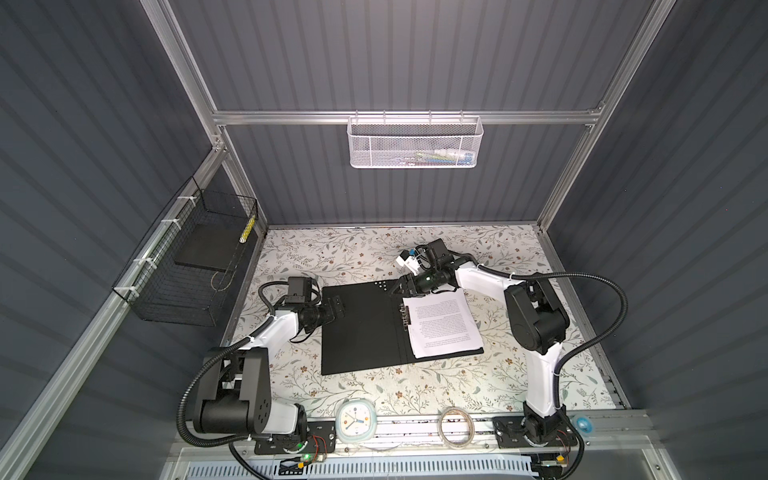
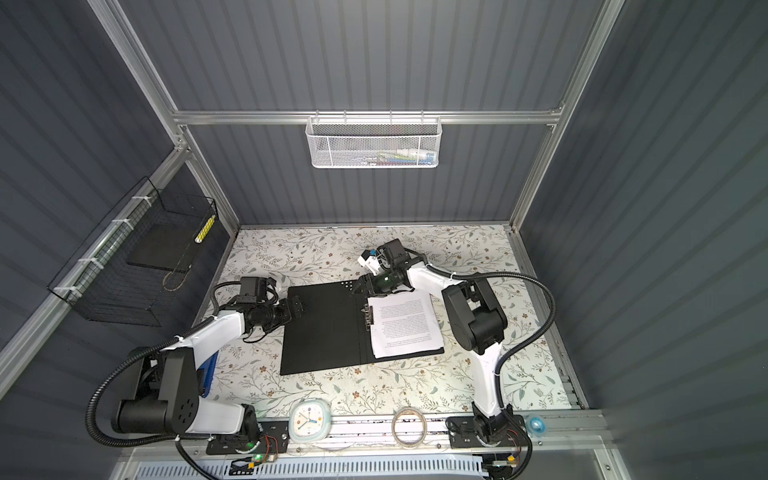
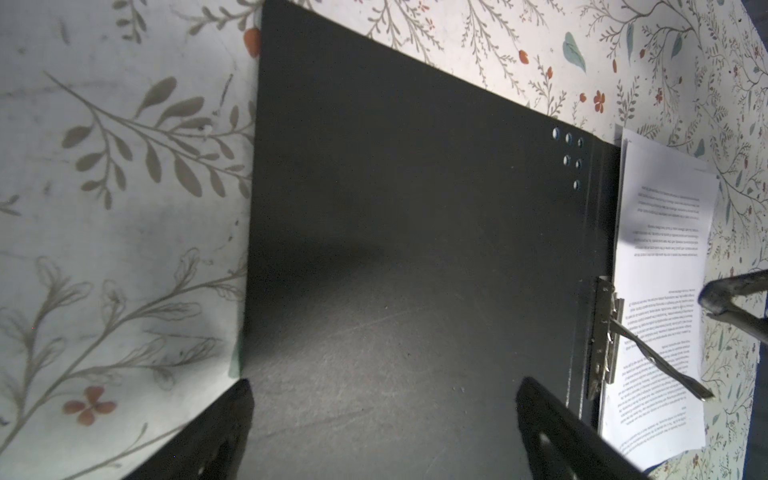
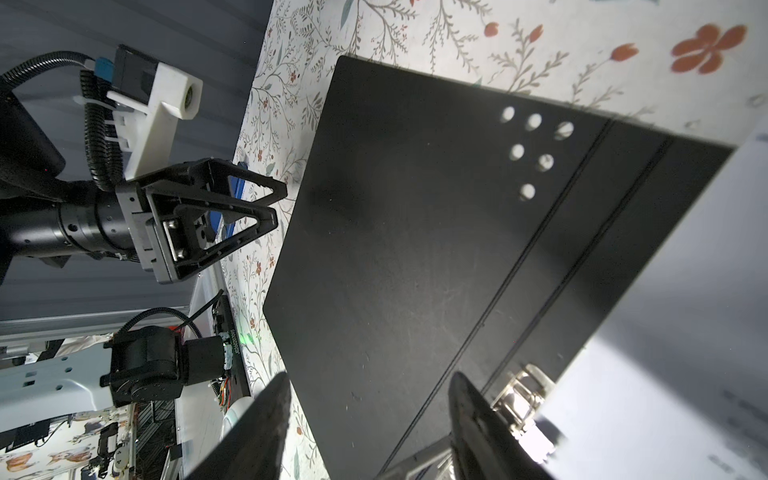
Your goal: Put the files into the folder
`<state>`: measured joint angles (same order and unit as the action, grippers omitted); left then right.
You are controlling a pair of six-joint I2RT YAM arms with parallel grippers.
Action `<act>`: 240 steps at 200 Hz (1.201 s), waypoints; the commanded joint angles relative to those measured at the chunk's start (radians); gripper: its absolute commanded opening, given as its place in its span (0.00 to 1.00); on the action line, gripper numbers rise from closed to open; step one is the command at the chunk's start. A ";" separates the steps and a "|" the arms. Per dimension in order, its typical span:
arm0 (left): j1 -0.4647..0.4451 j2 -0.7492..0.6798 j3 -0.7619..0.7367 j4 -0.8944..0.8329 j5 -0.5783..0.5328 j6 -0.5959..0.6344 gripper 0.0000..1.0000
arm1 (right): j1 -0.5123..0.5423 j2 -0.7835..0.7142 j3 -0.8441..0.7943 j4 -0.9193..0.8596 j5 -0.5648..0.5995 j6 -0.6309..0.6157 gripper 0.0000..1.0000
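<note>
Lying open and flat, the folder (image 1: 361,332) has free table (image 1: 374,386) off its near and far edges. My right gripper (image 1: 405,291) reaches low over its far edge, jaws apart, beside the files (image 1: 442,324) on its right half. My left gripper (image 1: 340,308), jaws wide, hovers at its left edge.

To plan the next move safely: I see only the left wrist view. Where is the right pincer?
Observer: In both top views the right pincer is at the far end of the spine of the folder, by a corner of the files.
Operator: Are its jaws closed?
Observer: No. The right wrist view shows them apart over the folder's black face, the metal clip beside one.
Operator: Anything near the front?
Observer: A clock and a tape roll on the rail.
</note>
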<state>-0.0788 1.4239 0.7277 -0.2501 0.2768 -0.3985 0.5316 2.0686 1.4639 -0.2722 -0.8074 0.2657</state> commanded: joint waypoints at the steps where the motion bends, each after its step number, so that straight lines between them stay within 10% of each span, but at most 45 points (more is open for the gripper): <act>1: -0.003 0.009 0.021 -0.017 -0.007 0.024 0.99 | 0.013 -0.047 -0.013 -0.019 -0.009 -0.006 0.60; 240: -0.120 -0.184 -0.157 -0.149 -0.111 -0.142 0.99 | -0.168 -0.567 -0.542 0.219 0.164 0.129 0.62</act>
<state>-0.1524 1.2644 0.5896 -0.3416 0.1719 -0.4881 0.3885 1.5536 0.9489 -0.0963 -0.6598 0.3748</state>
